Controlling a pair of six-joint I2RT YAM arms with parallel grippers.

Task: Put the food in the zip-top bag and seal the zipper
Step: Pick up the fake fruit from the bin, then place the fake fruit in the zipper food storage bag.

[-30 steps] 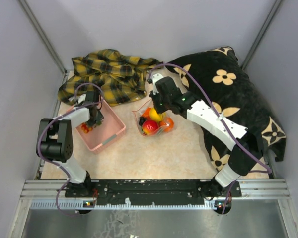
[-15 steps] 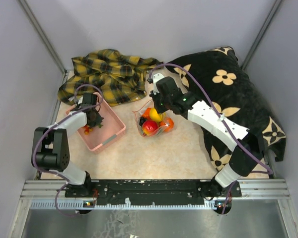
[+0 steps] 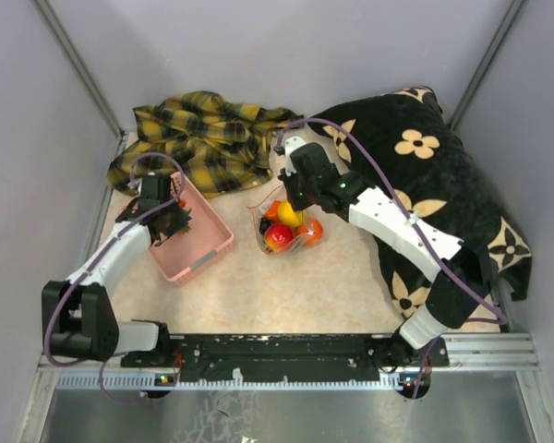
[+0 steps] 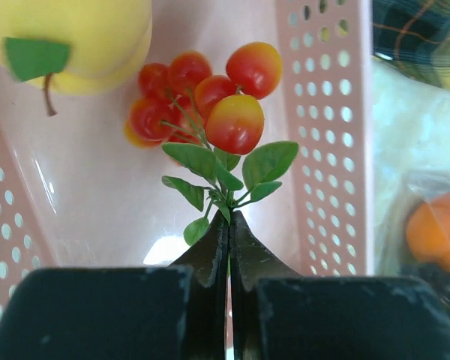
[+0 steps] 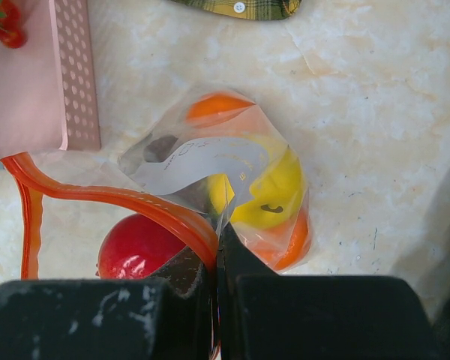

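Since a second ago, stretches out long on the left and raises the left claw (image 3: 171, 220) over the basket (image 3: 212, 254). Pinches, jaws shut, the leafy stem of a sprig (image 4: 217, 112): glossy red-orange beads, flat green leaves, wiry stalks. Probably starts the lift out, so one more piece bound for the bag (image 5: 210, 161). Cannot tell whether off the floor yet. Leaves a smooth yellow fruit (image 4: 82, 37) on the pink perforated plastic.

Further right, holds exactly as before: right claw (image 5: 216, 251) clamped on clear, crinkly film beside the zipper (image 5: 120, 196), a soft red strip curling open. Keeps the mouth gaping on the marbled worktop (image 5: 375, 112). Shows inside a shiny apple (image 5: 135, 247), lemon (image 5: 274, 191) and orange (image 5: 214, 105). Leaves sealing for later.
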